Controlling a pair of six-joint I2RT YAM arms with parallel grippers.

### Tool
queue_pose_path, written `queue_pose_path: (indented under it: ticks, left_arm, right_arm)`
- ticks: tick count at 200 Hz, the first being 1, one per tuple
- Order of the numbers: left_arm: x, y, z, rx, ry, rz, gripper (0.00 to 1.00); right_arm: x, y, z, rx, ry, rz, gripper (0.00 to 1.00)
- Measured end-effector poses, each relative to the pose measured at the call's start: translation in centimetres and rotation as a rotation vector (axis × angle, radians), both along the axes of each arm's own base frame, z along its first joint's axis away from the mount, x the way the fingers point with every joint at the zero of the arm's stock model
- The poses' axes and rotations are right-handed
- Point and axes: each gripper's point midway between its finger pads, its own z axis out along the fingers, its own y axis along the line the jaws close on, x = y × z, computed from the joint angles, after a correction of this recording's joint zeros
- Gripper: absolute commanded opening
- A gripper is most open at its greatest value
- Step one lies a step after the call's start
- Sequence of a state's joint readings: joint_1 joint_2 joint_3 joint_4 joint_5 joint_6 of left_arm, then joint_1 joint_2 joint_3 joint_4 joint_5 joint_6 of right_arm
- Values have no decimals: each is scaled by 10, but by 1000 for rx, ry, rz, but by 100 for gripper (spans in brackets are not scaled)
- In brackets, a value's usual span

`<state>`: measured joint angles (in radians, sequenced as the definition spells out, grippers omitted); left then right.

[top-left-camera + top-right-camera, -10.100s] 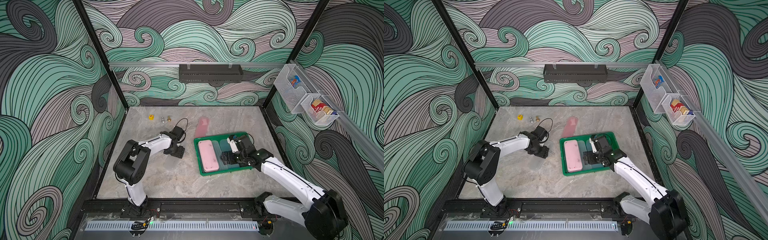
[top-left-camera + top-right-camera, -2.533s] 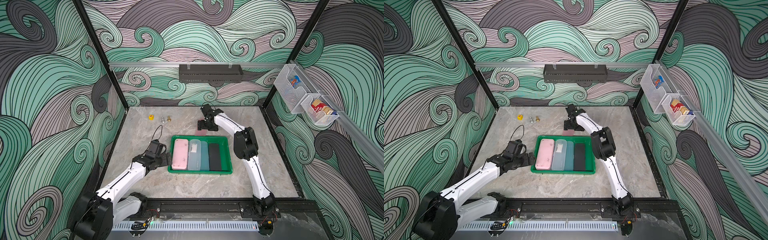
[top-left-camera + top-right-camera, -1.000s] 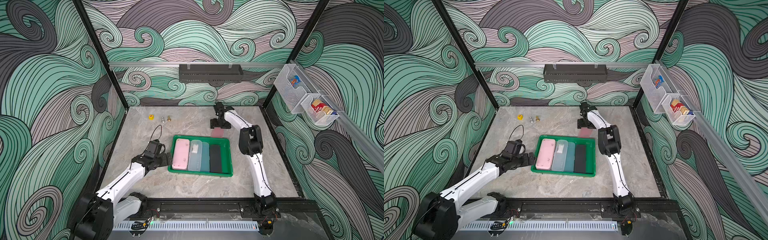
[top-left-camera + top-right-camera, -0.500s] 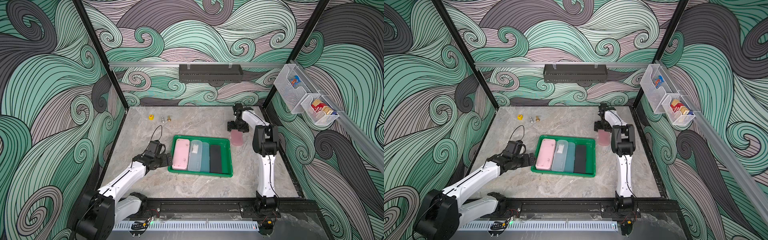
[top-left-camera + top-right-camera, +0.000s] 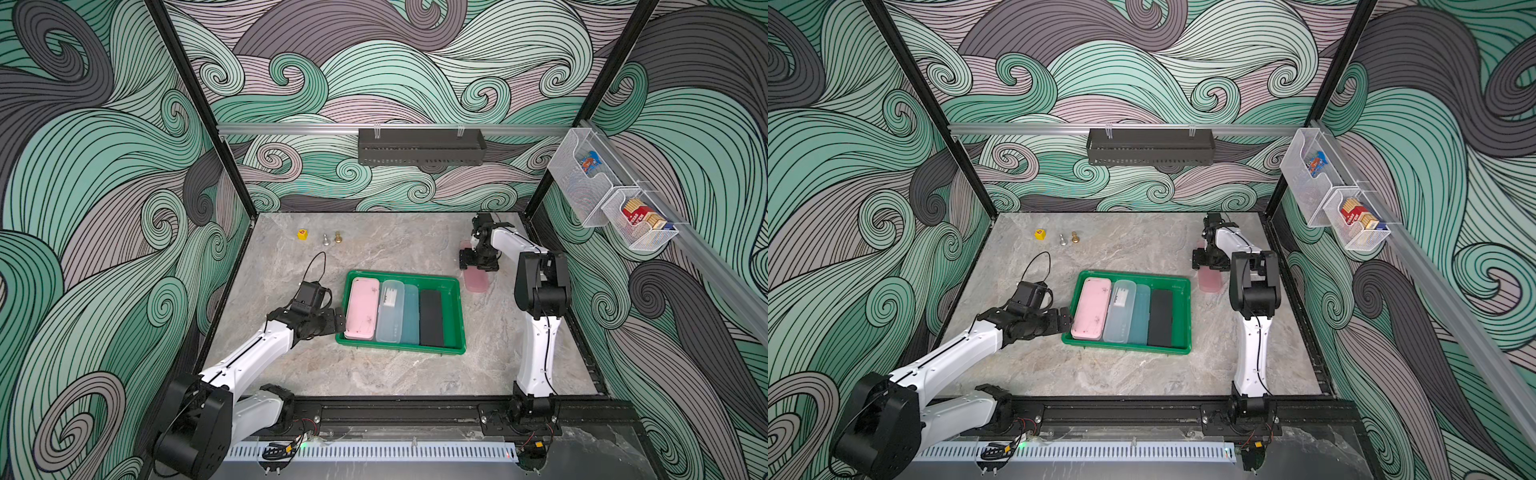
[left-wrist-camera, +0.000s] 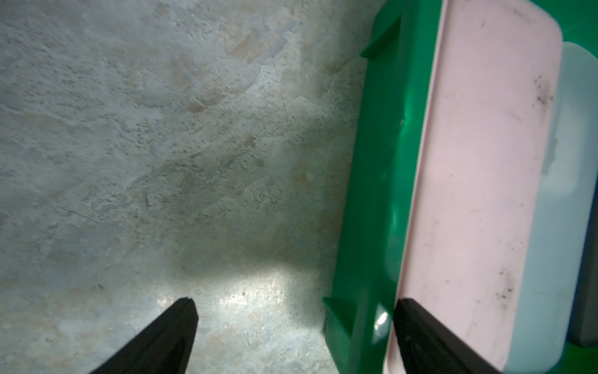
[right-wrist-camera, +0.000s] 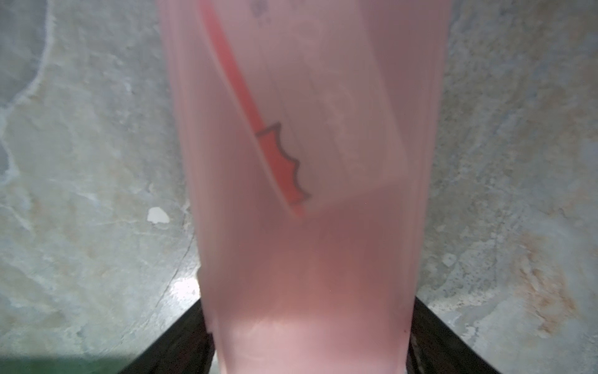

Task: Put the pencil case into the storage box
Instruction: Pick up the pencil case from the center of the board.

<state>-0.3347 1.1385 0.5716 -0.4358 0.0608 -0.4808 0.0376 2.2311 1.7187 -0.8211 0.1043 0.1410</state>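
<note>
Right claw (image 5: pixel 478 264) is closing on a see-through pink pencil case (image 5: pixel 476 282) just outside the green storage box (image 5: pixel 399 347).
The pencil case is near the tabletop's (image 5: pixel 395 374) right edge, beside the box's far right corner; moving it inside is what's left. Four other cases (image 5: pixel 365 307) already lie inside. Left claw (image 5: pixel 338 322) gapes open astride the box's left wall.

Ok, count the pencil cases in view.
5. In the green storage box, side by side: opaque pink case, frosted clear case, translucent blue case, black case. Outside the box, between the right gripper's fingers: translucent pink case. None seems hidden.
</note>
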Motion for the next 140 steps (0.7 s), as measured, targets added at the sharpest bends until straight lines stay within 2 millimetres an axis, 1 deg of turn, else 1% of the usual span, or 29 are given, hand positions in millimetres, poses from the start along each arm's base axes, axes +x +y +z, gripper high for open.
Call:
queue_pose_path:
  ticks: [59,79,102,140]
  left_arm:
    - [-2,1,0,2,5,0,99]
    - [-2,1,0,2,5,0,99]
    - [-2,1,0,2,6,0,99]
    - [-3,1,-1,4,9,1,99]
  right_arm:
    - [-19,-5,3,0,4,-7,72]
    - [-26,-7,10,0,4,-14,72]
    - [-29,-8,31,2,-37,-16,71]
    - [-42,-5,82,7,-140,-12,71]
